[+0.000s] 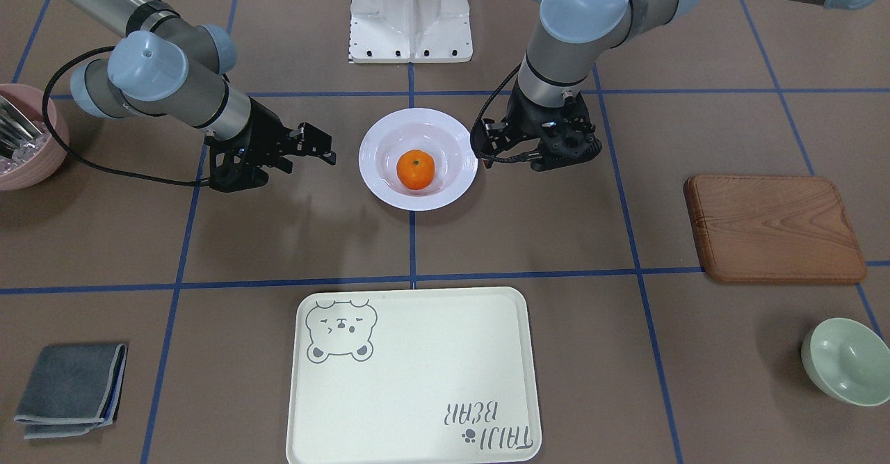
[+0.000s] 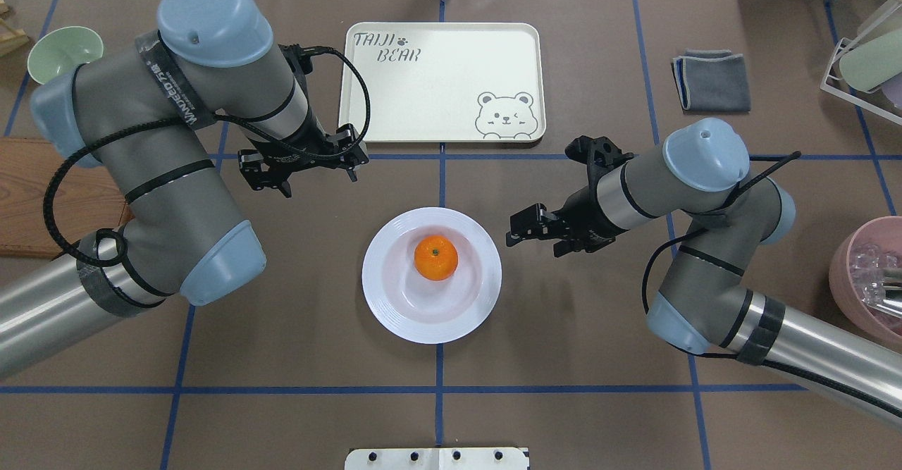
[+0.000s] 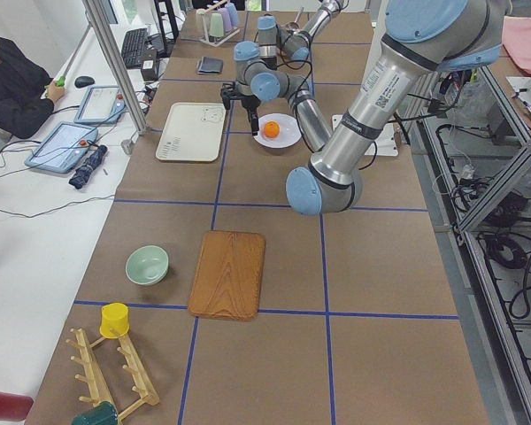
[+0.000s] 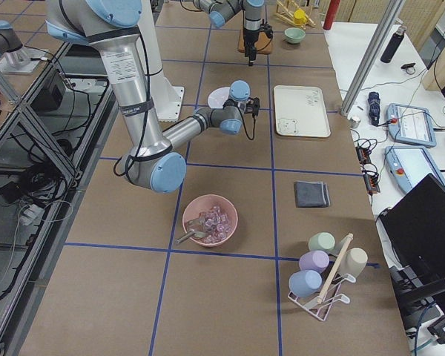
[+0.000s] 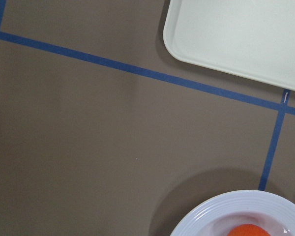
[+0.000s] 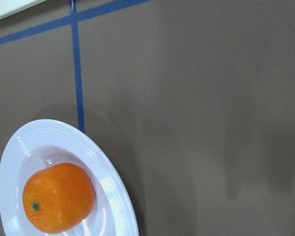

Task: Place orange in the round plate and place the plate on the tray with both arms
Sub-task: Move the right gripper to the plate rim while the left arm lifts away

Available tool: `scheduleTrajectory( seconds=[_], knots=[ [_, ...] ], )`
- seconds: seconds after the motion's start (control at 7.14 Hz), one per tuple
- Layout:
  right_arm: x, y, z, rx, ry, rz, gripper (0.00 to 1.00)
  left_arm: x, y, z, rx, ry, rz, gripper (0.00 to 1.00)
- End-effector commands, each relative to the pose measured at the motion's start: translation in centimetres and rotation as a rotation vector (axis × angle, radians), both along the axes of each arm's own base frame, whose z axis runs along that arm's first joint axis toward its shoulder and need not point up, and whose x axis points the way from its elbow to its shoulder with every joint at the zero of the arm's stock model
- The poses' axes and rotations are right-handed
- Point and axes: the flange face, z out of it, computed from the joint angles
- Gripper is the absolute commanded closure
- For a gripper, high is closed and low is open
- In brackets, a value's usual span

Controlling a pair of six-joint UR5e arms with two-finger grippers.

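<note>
The orange (image 1: 416, 170) (image 2: 435, 257) (image 6: 58, 196) lies in the middle of the white round plate (image 1: 379, 179) (image 2: 384, 301) (image 6: 115, 201), which rests on the table. The cream tray (image 1: 417, 380) (image 2: 437, 96) (image 5: 246, 34) lies bare on the far side of the plate from the robot. My left gripper (image 1: 487, 144) (image 2: 354, 154) hovers open and empty beside the plate's left rim, toward the tray. On the opposite side my right gripper (image 1: 321, 145) (image 2: 521, 229) hangs open and empty, just off the rim. Neither wrist view shows fingers.
A wooden board (image 1: 775, 227) and a pale-green bowl (image 1: 848, 360) sit on my left side. On my right are a pink bowl (image 1: 28, 137) with clear pieces and a folded grey cloth (image 1: 69, 387). A cup rack (image 2: 867, 54) stands at the far right corner.
</note>
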Motion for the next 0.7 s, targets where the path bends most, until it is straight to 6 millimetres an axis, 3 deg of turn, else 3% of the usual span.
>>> scheduleTrajectory(
  seconds=[0.0,0.56],
  knots=[
    [-1.9,1.6,-0.7,0.038,-0.055,0.023,0.0,0.0,0.0,0.3,0.017,-0.005,0.017,0.02],
    [-4.4,3.7,-0.5,0.082,-0.093,0.04,0.0,0.0,0.0,1.0,0.011,-0.011,0.018,0.02]
  ],
)
